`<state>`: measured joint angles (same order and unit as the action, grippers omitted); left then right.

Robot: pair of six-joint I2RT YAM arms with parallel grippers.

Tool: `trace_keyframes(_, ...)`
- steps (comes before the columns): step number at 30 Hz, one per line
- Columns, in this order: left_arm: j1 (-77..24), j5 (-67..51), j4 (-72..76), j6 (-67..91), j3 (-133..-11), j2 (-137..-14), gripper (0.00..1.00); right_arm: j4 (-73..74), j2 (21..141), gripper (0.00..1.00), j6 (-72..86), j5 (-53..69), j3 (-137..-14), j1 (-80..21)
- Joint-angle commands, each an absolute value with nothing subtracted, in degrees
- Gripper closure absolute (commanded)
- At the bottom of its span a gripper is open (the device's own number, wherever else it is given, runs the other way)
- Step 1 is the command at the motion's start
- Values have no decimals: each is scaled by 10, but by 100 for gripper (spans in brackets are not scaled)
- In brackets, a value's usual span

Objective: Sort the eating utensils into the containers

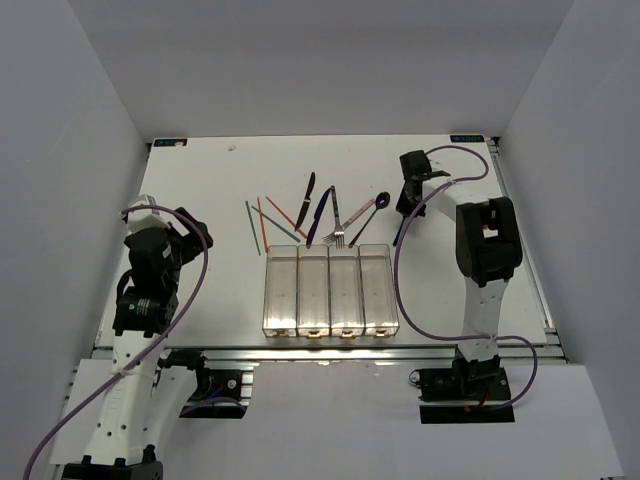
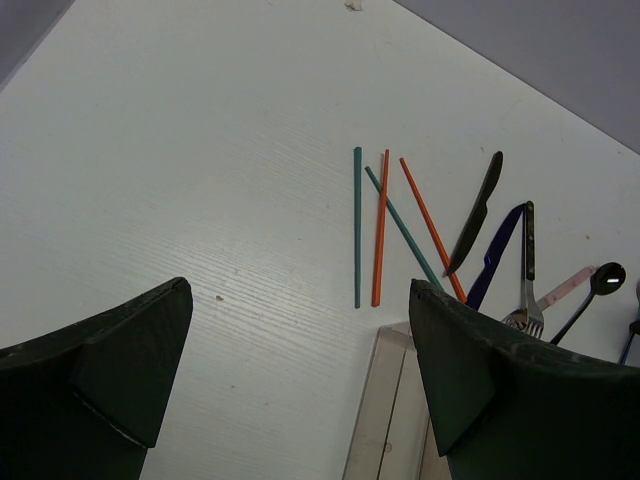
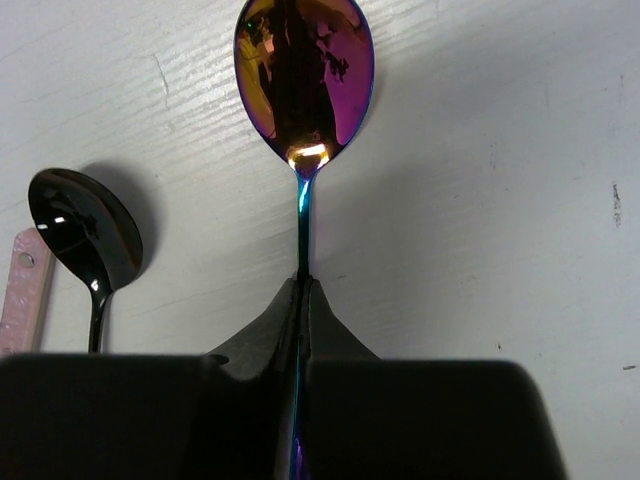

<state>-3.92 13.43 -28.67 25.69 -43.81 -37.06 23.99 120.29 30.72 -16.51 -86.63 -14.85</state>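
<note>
The iridescent purple spoon [image 3: 303, 80] is the one utensil in hand. The right claw [image 3: 302, 290] is clenched on its thin handle, bowl pointing away, beyond the far right corner of the containers [image 1: 298, 290]. Its shadow suggests it sits just clear of the surface [image 1: 200, 200], though I cannot be sure. Just beside it lies a dark spoon [image 3: 85, 230], with a pink-handled piece [image 2: 568, 287] next to that, its head too small to make out. Fanned out past the far ends of the containers lie the fork [image 2: 527, 270], the blue knife [image 2: 497, 250], the black knife [image 2: 478, 215], the two orange chopsticks [image 2: 381, 225] and the two green chopsticks [image 2: 357, 225], some crossing one another. All four bins look empty from above, so I judge the sorting barely begun: nothing is placed yet, one spoon is gripped, and every other piece is left to carry over. The left claw [image 2: 300, 290] hangs released, with nothing between its jaws, well to the left of the containers.
</note>
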Motion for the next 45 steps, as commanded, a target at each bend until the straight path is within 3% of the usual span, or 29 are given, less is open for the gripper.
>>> trace_keyframes(1, -42, 127, -282, 251, -435, -366, 2, 265, 1179, 100, 280, -146, -836, -148)
trace_keyframes(13, -41, 115, -277, 249, -433, -367, 2, 247, 934, 100, 244, -196, -767, -159)
trace_keyframes(20, -42, 116, -277, 249, -433, -368, 2, 289, 806, 100, 242, -125, -655, -279)
trace_keyframes(28, -41, 112, -275, 248, -432, -372, 2, 248, 648, 100, 392, -193, -484, -393)
trace_keyframes(34, -42, 113, -275, 248, -432, -368, 2, 272, 648, 100, 472, -253, -481, -455)
trace_keyframes(45, -42, 108, -273, 248, -431, -368, 2, 241, 647, 100, 540, -279, -428, -471)
